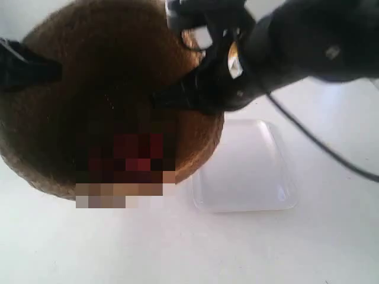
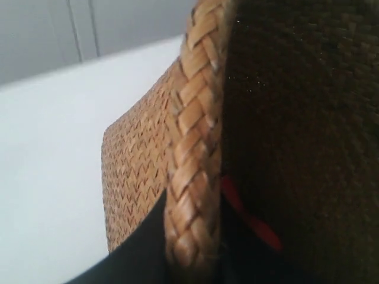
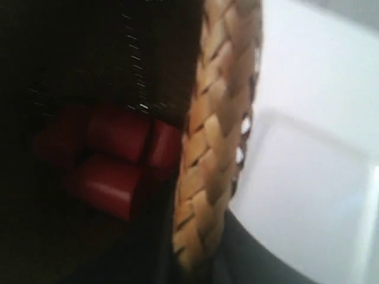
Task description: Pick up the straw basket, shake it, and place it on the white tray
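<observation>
1. Exterior view: the arm at the exterior view's right crosses the top of the frame and hides part of the basket's far rim. Its black cable trails over the white table. The arm at the exterior view's left meets the opposite rim. The straw basket looms large, brown and round-mouthed, and overlaps one corner of the white tray. Whether its base rests on anything cannot be told.
2. Left wrist view: bare table and a grey panelled wall lie beyond. The left gripper is clamped on the pale braided rim, with dark fingers on either side. The outer wall shows a herringbone weave.
3. Right wrist view: the right gripper is likewise clenched on the rim. Red blocks lie in the dark interior, and the tray shows just past the rim.
</observation>
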